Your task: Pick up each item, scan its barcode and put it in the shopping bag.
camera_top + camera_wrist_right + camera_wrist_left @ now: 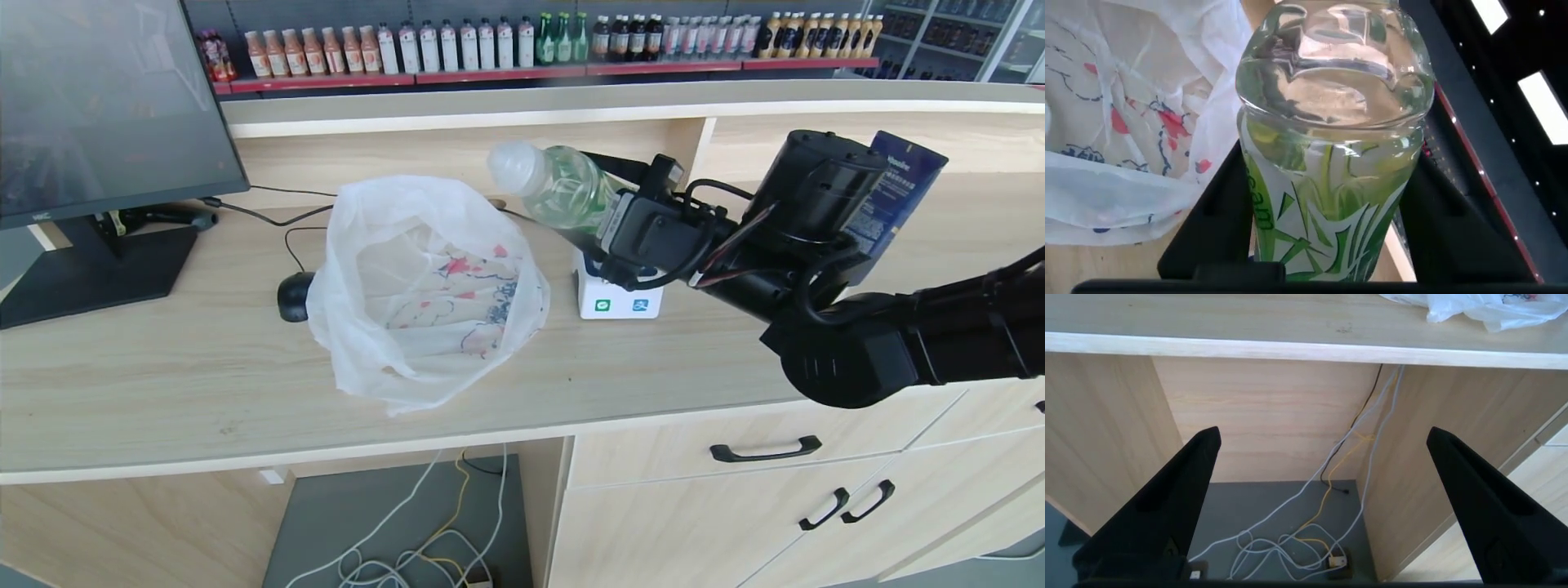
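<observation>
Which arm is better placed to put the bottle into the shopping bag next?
Right. The right gripper grips the bottle, held above the counter just beside the open shopping bag. The left gripper hangs open and empty below the counter edge, facing the cables underneath.

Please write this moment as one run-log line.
right jaws: shut on bottle, near white box | left jaws: open, low before counter | shopping bag: open on counter

Bright, soft light falls on the counter [163, 384]. The shopping bag [424, 286] throws only a faint shadow. White shine sits on the clear base of the bottle [1331, 106].
</observation>
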Robot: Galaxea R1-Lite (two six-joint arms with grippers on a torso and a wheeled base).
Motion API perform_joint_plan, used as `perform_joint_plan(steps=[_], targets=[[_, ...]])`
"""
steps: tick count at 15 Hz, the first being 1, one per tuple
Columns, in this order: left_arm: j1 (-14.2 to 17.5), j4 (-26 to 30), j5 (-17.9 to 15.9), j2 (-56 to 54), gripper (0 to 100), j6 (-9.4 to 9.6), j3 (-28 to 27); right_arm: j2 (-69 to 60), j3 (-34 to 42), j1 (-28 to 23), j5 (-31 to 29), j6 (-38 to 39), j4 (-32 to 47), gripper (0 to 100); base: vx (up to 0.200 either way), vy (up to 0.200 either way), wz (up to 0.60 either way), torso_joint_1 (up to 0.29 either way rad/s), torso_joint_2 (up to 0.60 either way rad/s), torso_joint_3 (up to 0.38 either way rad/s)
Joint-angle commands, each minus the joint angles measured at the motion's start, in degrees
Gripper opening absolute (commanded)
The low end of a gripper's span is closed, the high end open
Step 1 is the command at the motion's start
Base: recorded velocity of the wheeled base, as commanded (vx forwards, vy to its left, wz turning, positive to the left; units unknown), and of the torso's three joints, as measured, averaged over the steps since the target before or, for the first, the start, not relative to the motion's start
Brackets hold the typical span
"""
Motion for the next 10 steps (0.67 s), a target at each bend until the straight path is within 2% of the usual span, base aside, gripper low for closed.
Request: perform_joint_plan(steps=[1, 10], targets=[[0.0, 0.0, 0.0, 0.0, 100, -0.04, 0.0, 0.1, 0.0, -3.0, 0.9, -0.2, 0.0, 0, 0.000, 0.000, 0.00, 0.000, 0.00, 0.000], [0.1, 0.0, 0.0, 0.0, 100, -0.04, 0.0, 1.3, 1.2, -4.1, 2.9, -1.2, 0.0, 0, 0.000, 0.000, 0.00, 0.000, 0.00, 0.000]])
